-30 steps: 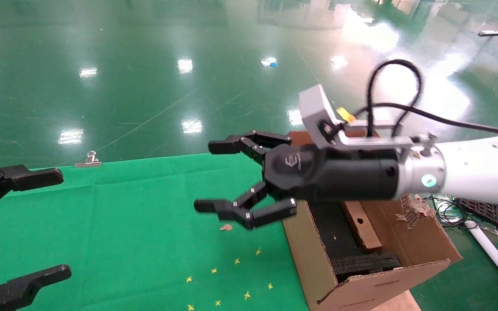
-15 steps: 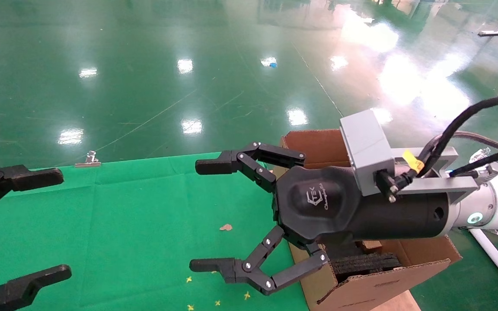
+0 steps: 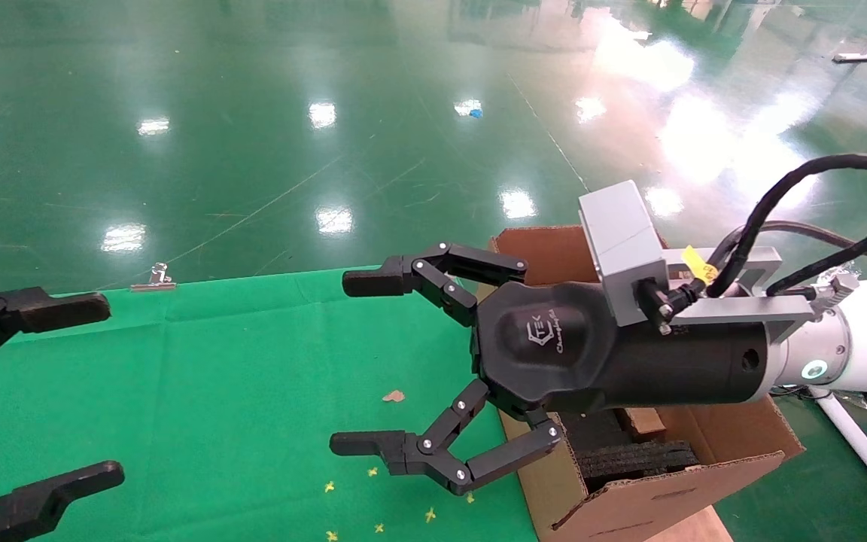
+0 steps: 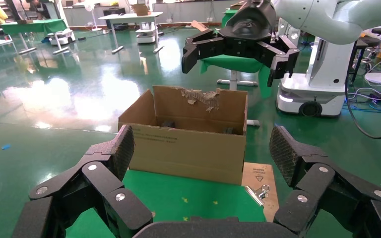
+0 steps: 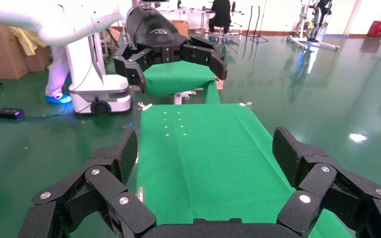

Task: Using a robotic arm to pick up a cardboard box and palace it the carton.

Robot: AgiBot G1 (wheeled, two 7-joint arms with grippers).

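Cardboard box (image 3: 640,421): only a small brown corner of it shows in the head view, lying inside the carton (image 3: 712,459) beside the black foam padding (image 3: 640,458), mostly hidden under the right arm's wrist. Judging from that, the placing seems done and the step in hand is getting the arm clear.

The right end effector (image 3: 362,361) hangs over the green bench (image 3: 215,376), just left of the carton, with its fingers spread wide and nothing between them. The right wrist view confirms it: open fingers, bare green cloth ahead. The left end effector (image 3: 65,391) sits parked at the near left edge of the bench, also spread wide and empty.

To finish this step well, I would guess the arm should stay high enough that the lower fingers do not catch the carton's left wall, which lies close under the wrist. Moving off leftward or upward looks safest; dropping straight down risks nudging the carton, which stands at the right end of the bench and could shift. The looping black cable (image 3: 840,218) above the wrist should also be kept away from the torn flap (image 4: 203,96), seen from the left wrist view at the carton's top edge. The 2 arms are well apart, so a clash between them seems unlikely.
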